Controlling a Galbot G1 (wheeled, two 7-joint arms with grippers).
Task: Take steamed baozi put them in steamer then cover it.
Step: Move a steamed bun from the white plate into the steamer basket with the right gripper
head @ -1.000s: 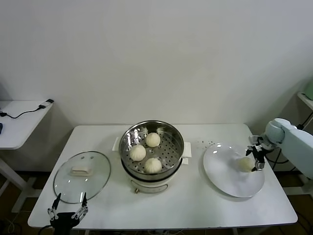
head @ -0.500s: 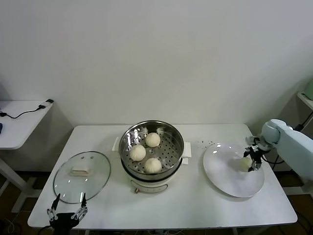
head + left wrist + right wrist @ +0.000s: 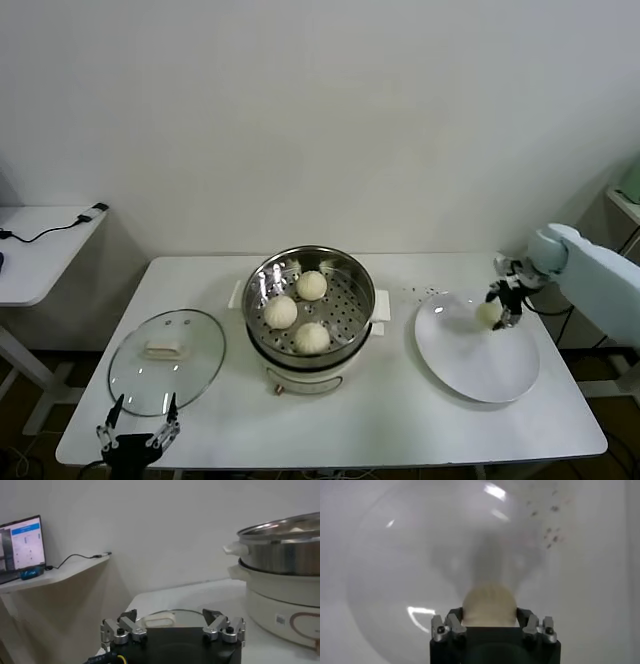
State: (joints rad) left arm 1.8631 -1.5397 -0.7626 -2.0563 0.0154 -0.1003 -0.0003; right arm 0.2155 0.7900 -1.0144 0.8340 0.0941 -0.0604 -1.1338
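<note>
Three baozi (image 3: pixel 296 311) lie on the perforated tray of the steel steamer (image 3: pixel 352 330) at the table's middle. My right gripper (image 3: pixel 497 306) is shut on the fourth baozi (image 3: pixel 488 313) and holds it above the white plate (image 3: pixel 478 362); the right wrist view shows the bun (image 3: pixel 489 604) between the jaws, clear of the plate (image 3: pixel 395 570). The glass cover (image 3: pixel 167 359) with its white handle lies flat on the table to the steamer's left. My left gripper (image 3: pixel 137 432) is open and empty at the table's front left edge, just in front of the cover (image 3: pixel 165 618).
A white side table (image 3: pixel 40 250) with a cable stands at far left. Small dark specks (image 3: pixel 420 292) lie on the table behind the plate. The steamer's side (image 3: pixel 280 580) shows in the left wrist view.
My right gripper has lifted the fourth baozi off the plate and moved it up and slightly left. The left arm has not moved.
</note>
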